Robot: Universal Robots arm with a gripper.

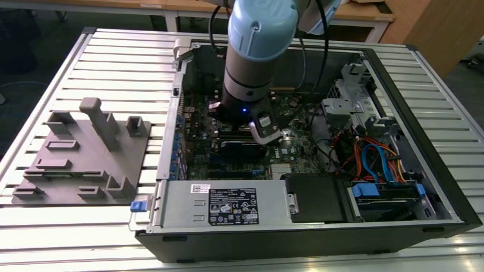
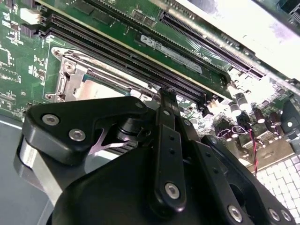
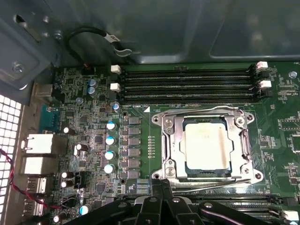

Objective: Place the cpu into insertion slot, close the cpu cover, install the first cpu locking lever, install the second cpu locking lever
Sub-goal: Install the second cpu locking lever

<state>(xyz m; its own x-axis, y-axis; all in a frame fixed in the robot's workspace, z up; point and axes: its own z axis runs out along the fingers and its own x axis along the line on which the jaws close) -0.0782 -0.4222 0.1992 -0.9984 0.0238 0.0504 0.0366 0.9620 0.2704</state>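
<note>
Silver-grey cpu [image 3: 208,146] flat in insertion slot [image 3: 174,145], cpu cover [image 3: 240,143] closed

A lab: slatted aluminium workbench [image 1: 90,62], opened computer case [image 1: 423,187].

Cpu [image 3: 207,146] is showing dull silver-grey; cover [image 3: 169,145] is showing bright silver; board [image 3: 140,84] is showing green; gripper [image 2: 164,101] is showing black; arm [image 1: 261,28] is showing pale blue.

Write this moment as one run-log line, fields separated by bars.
cpu: seated in insertion slot | cpu cover: down around it | gripper: beside the slot's edge
</note>
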